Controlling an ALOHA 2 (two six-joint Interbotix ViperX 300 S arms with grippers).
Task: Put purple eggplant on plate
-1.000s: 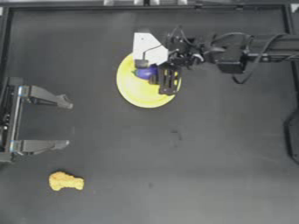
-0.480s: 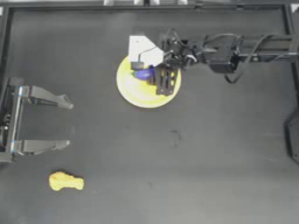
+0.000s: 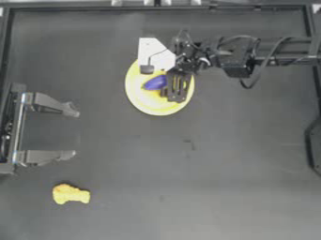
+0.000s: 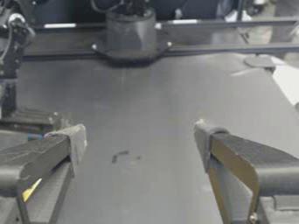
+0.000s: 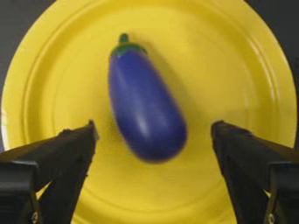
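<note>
From above, the round flat yellow plate (image 3: 145,104) lies on the dark surface (image 3: 188,178) toward twelve o'clock, slightly to the eleven o'clock side of centre. The small glossy blue-purple eggplant (image 3: 155,83) rests on it, near its middle. The right tool (image 3: 176,86) reaches in from three o'clock along the far edge and hangs over the plate's three o'clock half, just beside the eggplant. A white card-like part of the right tool hangs over the plate's twelve o'clock rim. The left tool (image 3: 70,132) is parked at nine o'clock, fingers spread wide. A lumpy orange-yellow piece (image 3: 69,193) sits well apart near seven o'clock.

The left wrist view looks across bare surface toward the far rail; this tool's own fingers stand released with nothing between them.

The right wrist view settles the matter: the eggplant (image 5: 146,113) lies on the plate (image 5: 245,57), green stem pointing away from the camera, and the right tool (image 5: 153,144) is released, its two dark fingers (image 5: 70,144) standing clear on either side without touching the toy.

By this reading the placing step looks done and the letting-go is in hand. The next move calls for lifting straight up and away without nudging the eggplant, which could roll on the smooth plate.
</note>
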